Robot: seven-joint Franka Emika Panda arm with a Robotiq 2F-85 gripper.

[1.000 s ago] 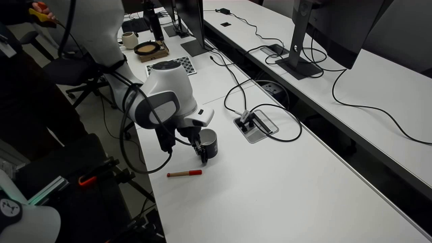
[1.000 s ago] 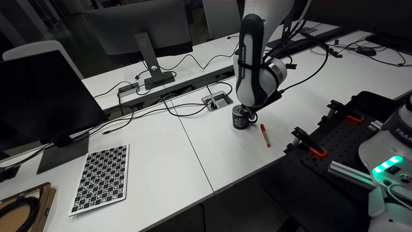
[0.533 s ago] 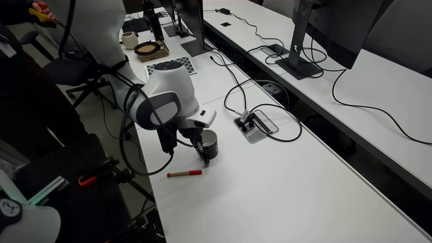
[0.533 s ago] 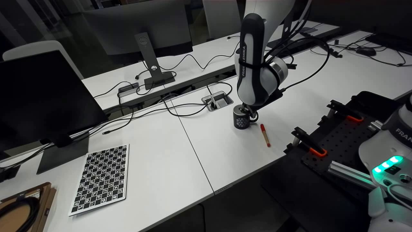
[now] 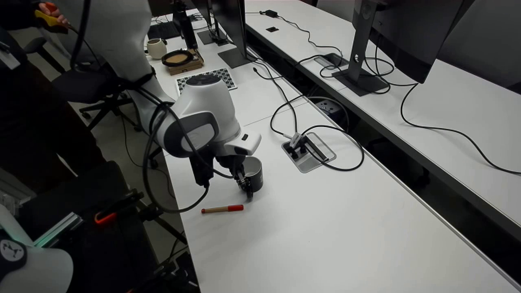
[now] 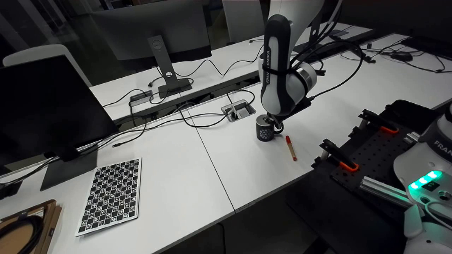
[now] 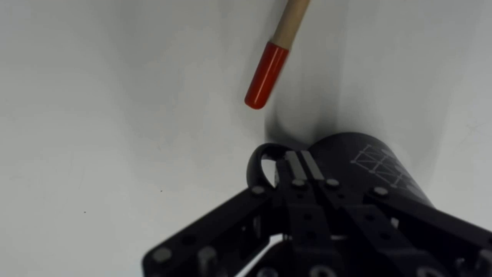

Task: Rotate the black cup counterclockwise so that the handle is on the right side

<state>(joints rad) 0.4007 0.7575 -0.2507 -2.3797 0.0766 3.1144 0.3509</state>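
Note:
The black cup (image 6: 265,133) stands upright on the white table in both exterior views. Its handle (image 6: 279,129) points to the right in the second, towards the red-capped pen. Seen from the wrist, the cup (image 7: 342,161) fills the right of the jaws and the handle loop (image 7: 254,169) curves out on their left. My gripper (image 7: 304,164) is shut, its fingertips side by side where the handle meets the cup body. I see nothing held between them; whether they touch the cup cannot be told. In an exterior view the gripper (image 5: 245,185) hides part of the cup (image 5: 256,179).
A pen with red ends (image 5: 222,209) lies close to the cup, near the table edge. A socket box (image 5: 309,152) with cables sits in the table beyond. A checkered board (image 6: 111,195) and monitors stand farther off.
In both exterior views my gripper and the cup have shifted slightly right, mostly in the first half second. Since then they look almost still. The pen has not moved.

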